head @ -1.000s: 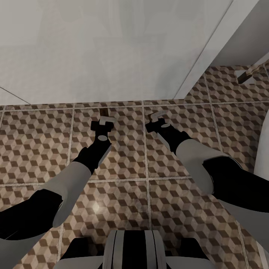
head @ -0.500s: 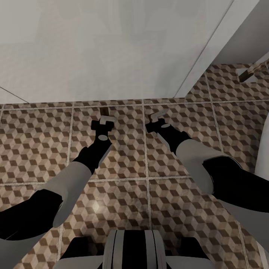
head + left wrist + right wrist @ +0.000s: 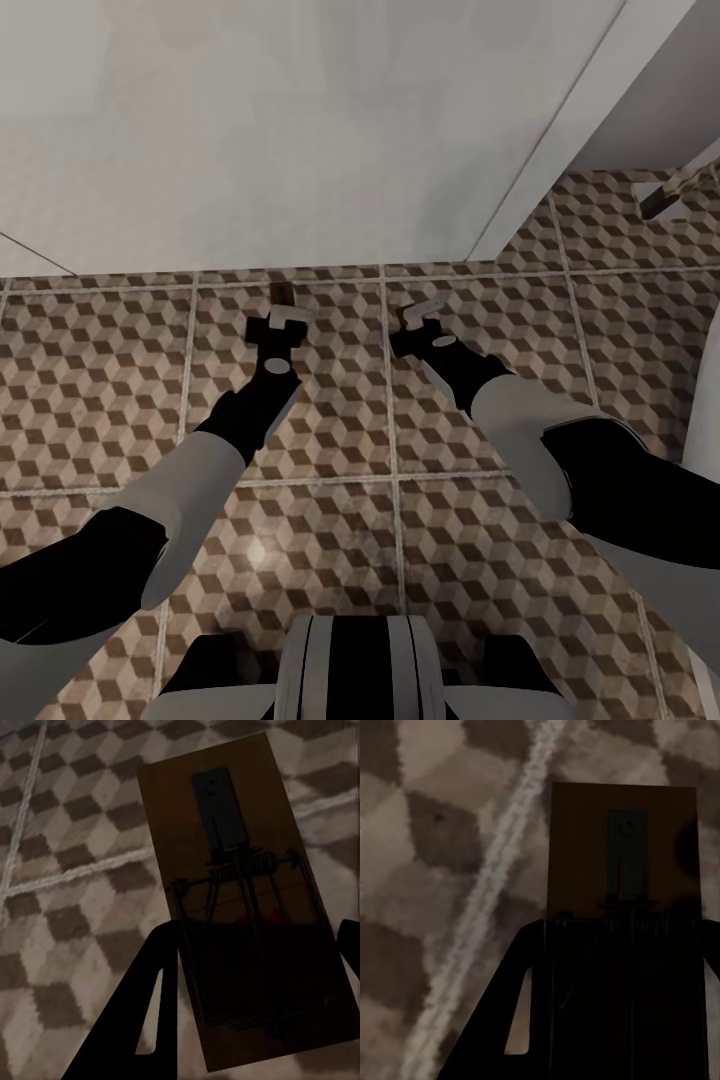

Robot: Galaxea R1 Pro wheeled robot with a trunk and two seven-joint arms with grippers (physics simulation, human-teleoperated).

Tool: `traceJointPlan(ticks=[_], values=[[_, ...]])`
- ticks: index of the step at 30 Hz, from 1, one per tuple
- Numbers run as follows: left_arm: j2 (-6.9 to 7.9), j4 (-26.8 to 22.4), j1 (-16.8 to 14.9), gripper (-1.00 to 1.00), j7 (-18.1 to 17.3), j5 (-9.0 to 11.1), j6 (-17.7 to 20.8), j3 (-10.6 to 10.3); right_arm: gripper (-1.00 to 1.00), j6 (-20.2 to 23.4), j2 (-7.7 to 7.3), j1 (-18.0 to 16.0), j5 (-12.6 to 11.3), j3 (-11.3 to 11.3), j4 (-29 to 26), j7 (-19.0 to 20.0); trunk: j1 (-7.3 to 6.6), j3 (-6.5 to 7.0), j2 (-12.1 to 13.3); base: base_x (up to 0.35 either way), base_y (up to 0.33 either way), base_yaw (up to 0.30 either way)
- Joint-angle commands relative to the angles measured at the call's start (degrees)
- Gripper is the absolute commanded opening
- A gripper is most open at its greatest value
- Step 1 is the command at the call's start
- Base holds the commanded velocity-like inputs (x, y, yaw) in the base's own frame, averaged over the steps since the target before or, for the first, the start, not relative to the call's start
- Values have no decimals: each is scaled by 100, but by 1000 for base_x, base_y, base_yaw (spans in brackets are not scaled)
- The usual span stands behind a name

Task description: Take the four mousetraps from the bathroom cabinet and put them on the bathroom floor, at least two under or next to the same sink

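Both arms reach down low over the bathroom floor, its big square tiles printed with brown, beige and white cubes and split by pale grout lines. The left gripper holds a mousetrap close to the foot of the white wall. In the left wrist view that mousetrap is a flat dark-brown wooden slab with a dark metal plate, a coiled spring and thin wire bars; the left gripper grips it, its dark fingers either side of the slab. The right gripper sits beside it, equally near the wall. In the right wrist view a second mousetrap shows between the right gripper's fingers, with the same plate and spring; I cannot tell whether they pinch it. No writing can be read on either trap.
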Motion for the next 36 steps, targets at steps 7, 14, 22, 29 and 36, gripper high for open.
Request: traceJointPlan(ticks=[7,14,22,29,36], values=[[2,-10,-3,-100,51,-66,48,-132,-100,-16,0,-2,52,-9,4,-4,-1,-3,-1,0,0,0],[10,2,-3,-100,51,-59,41,-169,-100,-319,0,-2,65,-3,-9,-36,-1,-3,-1,0,0,0],[11,14,-3,-100,43,-58,39,-199,-100,-364,0,-2,76,7,-93,-313,-1,-3,-1,0,0,0],[12,30,-3,-100,42,-54,39,-202,-100,-360,0,-2,70,2,-109,-448,-1,-3,-1,0,0,0],[17,154,-3,-100,36,-44,39,-201,-100,-372,0,-2,68,4,-110,-457,-1,-3,-1,0,0,0]])
